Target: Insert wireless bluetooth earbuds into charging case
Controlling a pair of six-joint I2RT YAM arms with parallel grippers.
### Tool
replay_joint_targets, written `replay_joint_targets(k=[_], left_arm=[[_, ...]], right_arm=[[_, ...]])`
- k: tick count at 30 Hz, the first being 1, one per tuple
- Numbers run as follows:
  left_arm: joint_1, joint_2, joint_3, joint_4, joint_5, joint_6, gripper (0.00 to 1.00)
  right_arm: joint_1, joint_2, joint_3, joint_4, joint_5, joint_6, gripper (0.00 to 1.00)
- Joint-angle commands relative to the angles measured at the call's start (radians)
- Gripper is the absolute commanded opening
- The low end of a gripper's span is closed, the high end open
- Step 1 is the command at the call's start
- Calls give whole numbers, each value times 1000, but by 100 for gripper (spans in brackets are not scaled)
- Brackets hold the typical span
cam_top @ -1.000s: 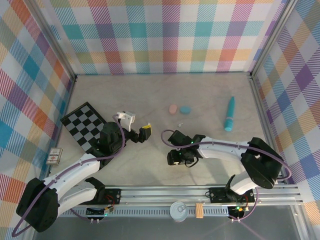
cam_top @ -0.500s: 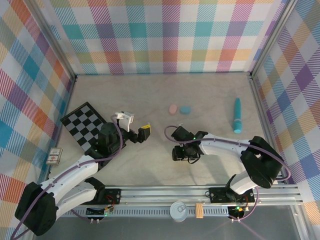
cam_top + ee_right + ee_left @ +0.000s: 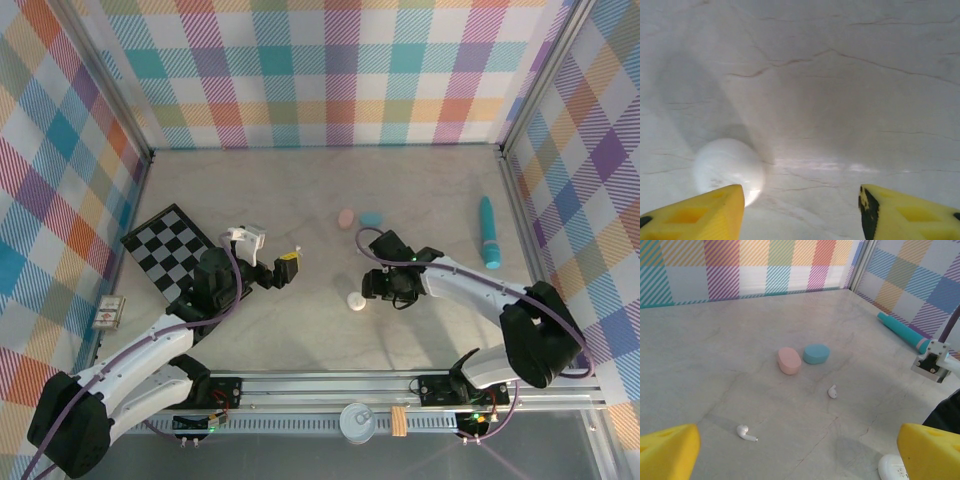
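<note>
Now right arm (image 3: pixel 470 285) stretched inward, jaws apart just beside white case (image 3: pixel 356 302).

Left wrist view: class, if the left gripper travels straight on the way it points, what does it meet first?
Ahead of the left gripper, probably the pink case near the centre, with the teal case just right of it. Depth is unclear.

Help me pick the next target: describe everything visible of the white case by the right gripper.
The white case is a small, smooth, glossy pebble, plastic by its look, apparently closed, with faint grey marks on top. It lies flat on the marbled table, beside one finger of the open right gripper; whether they touch is unclear.
</note>
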Motion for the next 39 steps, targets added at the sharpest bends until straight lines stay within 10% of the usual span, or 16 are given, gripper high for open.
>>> replay_joint_targets(k=[1, 15, 39], left_arm=[[11, -7, -6, 4, -10, -2, 100], [18, 3, -24, 23, -31, 1, 100], [20, -41, -49, 6, -13, 14, 100]], right_arm=[[8, -9, -2, 80, -123, 85, 65], [93, 239, 217, -107, -17, 151, 73], [99, 400, 302, -155, -56, 130, 52]])
